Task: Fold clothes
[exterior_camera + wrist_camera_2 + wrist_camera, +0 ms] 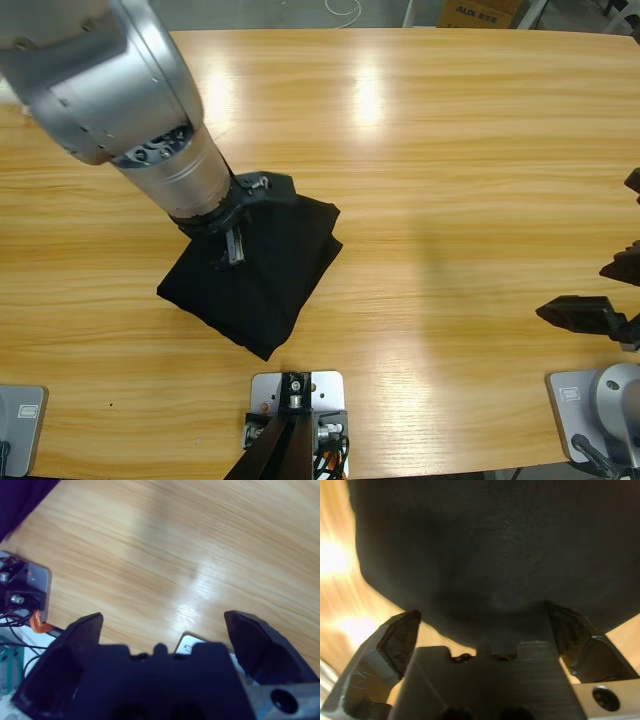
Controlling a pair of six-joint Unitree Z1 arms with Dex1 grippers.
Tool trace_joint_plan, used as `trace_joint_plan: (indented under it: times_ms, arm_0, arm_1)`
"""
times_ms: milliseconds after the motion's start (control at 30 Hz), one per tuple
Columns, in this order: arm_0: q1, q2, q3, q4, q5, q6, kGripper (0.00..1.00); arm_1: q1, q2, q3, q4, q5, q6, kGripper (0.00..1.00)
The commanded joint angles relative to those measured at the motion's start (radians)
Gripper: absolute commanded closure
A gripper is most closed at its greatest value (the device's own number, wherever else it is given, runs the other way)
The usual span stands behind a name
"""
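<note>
1. Shirt (255, 275) position: black garment lies as a compact folded bundle on the wooden table (420, 180), left of centre, near the front edge
2. Left gripper (482, 630) state: jaws stand apart, one to each side of the dark fabric that fills the left wrist view; the pictures do not show a clamp on the cloth. In the high view the left arm comes down from the upper left corner onto the bundle's upper left part
3. Right gripper (162, 630) state: jaws spread wide over bare wood, nothing between them; it is parked at the table's right edge, well apart from the shirt
4. Step in hand, as a judgement: pressing or adjusting the folded bundle; the fold looks nearly complete
5. Procedure advice: keep the left gripper low and flat, move slowly so the upper layer does not drag and open the fold, and lift straight up when releasing
6. Containers: a cardboard box visible beyond the table's far edge, at the top right of the high view
</note>
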Motion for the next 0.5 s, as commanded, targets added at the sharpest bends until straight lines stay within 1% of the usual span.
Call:
trace_joint_plan:
  times_ms: [33, 133, 267, 500]
  arm_0:
    - [0.071, 0.099, 0.005, -0.023, -0.112, 0.468, 0.0]
    - [0.071, 0.108, 0.029, -0.021, -0.129, 0.535, 0.0]
    - [0.057, 0.128, 0.057, -0.02, -0.136, 0.624, 0.0]
    - [0.052, 0.196, 0.045, -0.043, -0.128, 0.622, 0.0]
  arm_1:
    - [-0.097, 0.062, 0.05, -0.058, 0.002, -0.076, 0.0]
    - [-0.127, 0.095, 0.051, -0.077, 0.009, -0.089, 0.0]
    - [-0.129, 0.14, 0.051, -0.115, 0.014, -0.089, 0.0]
    - [-0.155, 0.162, 0.053, -0.127, 0.017, -0.089, 0.0]
